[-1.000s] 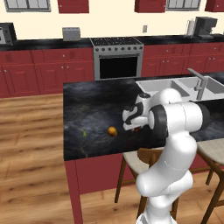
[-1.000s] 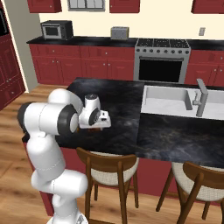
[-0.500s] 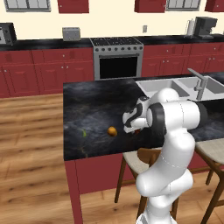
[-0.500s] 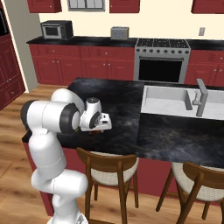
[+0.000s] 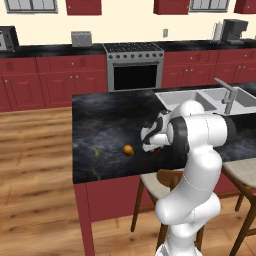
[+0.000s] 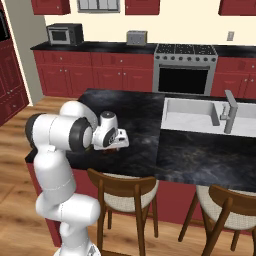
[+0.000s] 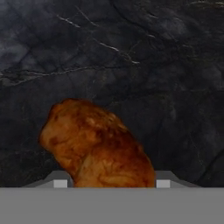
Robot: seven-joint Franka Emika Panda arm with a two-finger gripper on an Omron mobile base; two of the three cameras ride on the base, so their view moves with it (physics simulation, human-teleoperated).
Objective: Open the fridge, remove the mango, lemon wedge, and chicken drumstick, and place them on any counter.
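**Drumstick carried low over the island tabletop, two foods already down**

Location: the tool (image 5: 152, 145) hangs just above the black marbled tabletop (image 5: 100, 115) of the island, near its front edge, on the side away from the steel sink (image 5: 200, 97). In the right base view the tool (image 6: 119, 142) sits low over the stone with a reddish bit showing just under it.

Tool state: the hand view shows the chicken drumstick (image 7: 98, 146) lying between the two finger tips, which stand partly spread, one at each side of the meat. I read this as a pinch on the chicken drumstick across its narrow width. Whether the meat already touches the stone I cannot tell.

Orientation: the drumstick's long axis runs away from the palm, out past the finger tips, tilted a little to one side in the hand view. The rounded, thick end points outward. Gripping across the short axis likely keeps it from swinging.

Other foods: the mango (image 5: 128, 150) rests on the tabletop near the tool, not touching it. The lemon wedge (image 5: 96, 151) lies farther toward the end of the island, apart from the mango.

Judgement: this looks like the last placement, chosen beside the other two so all three sit together.
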